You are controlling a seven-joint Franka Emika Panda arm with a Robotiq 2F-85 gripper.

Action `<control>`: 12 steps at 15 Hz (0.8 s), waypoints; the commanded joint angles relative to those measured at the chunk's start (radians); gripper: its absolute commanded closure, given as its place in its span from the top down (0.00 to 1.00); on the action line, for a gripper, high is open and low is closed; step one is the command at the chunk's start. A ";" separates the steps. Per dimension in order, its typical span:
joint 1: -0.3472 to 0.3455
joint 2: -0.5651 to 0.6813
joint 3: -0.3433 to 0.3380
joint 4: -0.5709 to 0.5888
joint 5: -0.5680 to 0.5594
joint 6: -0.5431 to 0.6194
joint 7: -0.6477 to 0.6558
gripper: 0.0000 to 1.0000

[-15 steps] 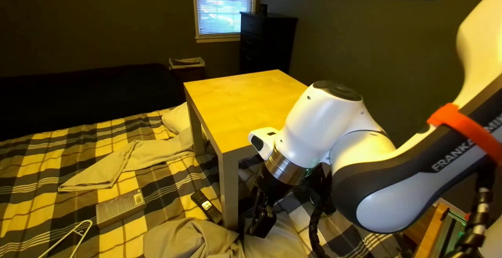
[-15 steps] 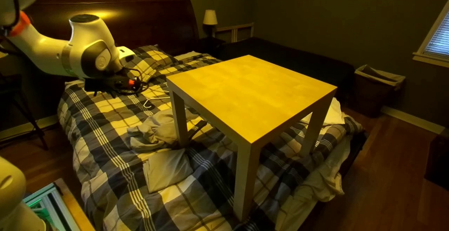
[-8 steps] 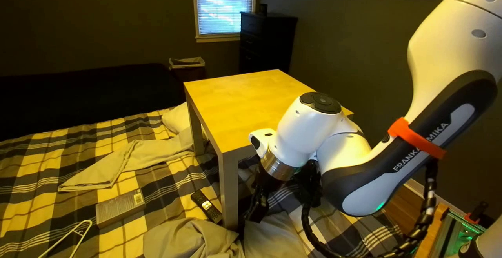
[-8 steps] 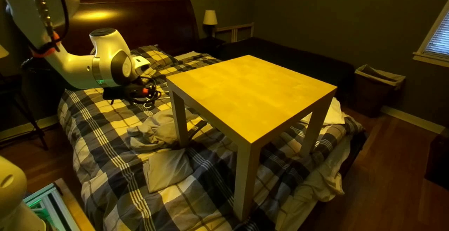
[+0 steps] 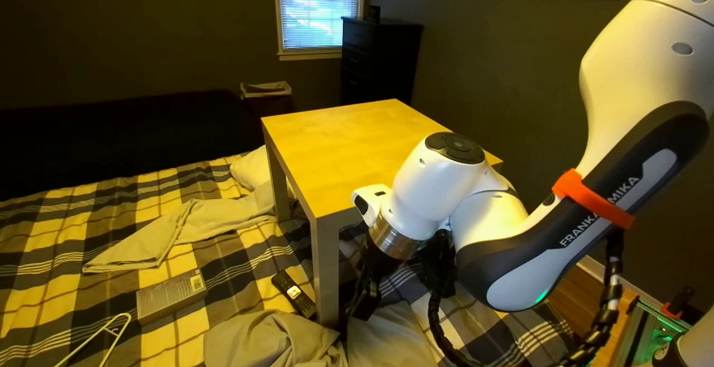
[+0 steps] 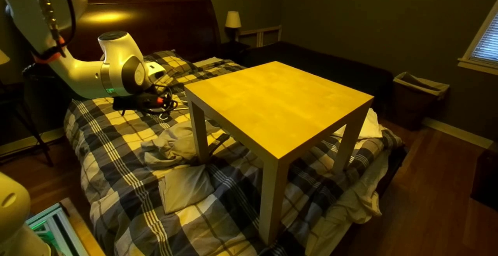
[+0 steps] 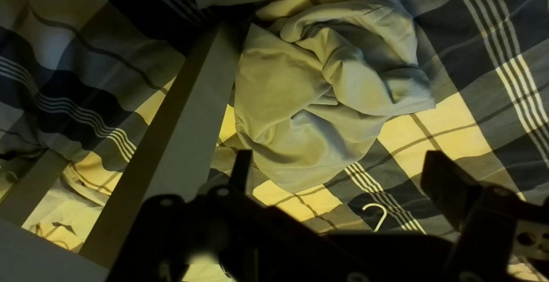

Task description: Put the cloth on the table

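We have the gripper (image 7: 339,166) spread wide. The cloth (image 7: 300,89) lies heaped below it, beside the nearest corner leg (image 7: 206,106) of the table (image 6: 278,108).

Pincer (image 7: 338,164) nearer the table (image 6: 278,106)

Table (image 6: 278,104) standing on plaid bedspread (image 6: 128,182). Cloth (image 6: 169,147) rumpled beside leftmost leg (image 6: 199,135), contact unclear. Folded cloth (image 6: 186,189) flat on bedspread, just in front of cloth. Arm (image 6: 120,63) at upper left; gripper (image 6: 136,103) dark, apart from cloth, shape too dim to read. White hanger (image 6: 163,117) between gripper and leftmost leg. Headboard (image 6: 155,22), lamp (image 6: 233,19) at back. Bin (image 6: 410,108) on floor (image 6: 439,178) at right; window (image 6: 486,40) at right edge.
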 commanded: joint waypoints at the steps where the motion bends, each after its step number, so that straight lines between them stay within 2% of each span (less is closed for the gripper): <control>1: -0.006 0.094 0.046 0.028 0.024 0.032 -0.053 1.00; 3: 0.025 0.143 0.030 0.057 -0.023 0.016 -0.033 1.00; 4: 0.055 0.166 0.001 0.073 -0.058 0.009 -0.013 1.00; 7: 0.178 0.241 -0.129 0.140 -0.165 0.005 0.049 1.00; 9: 0.231 0.307 -0.176 0.196 -0.196 0.023 0.060 1.00; 11: 0.310 0.373 -0.252 0.262 -0.236 0.025 0.083 1.00; 12: 0.304 0.405 -0.235 0.286 -0.219 0.029 0.068 1.00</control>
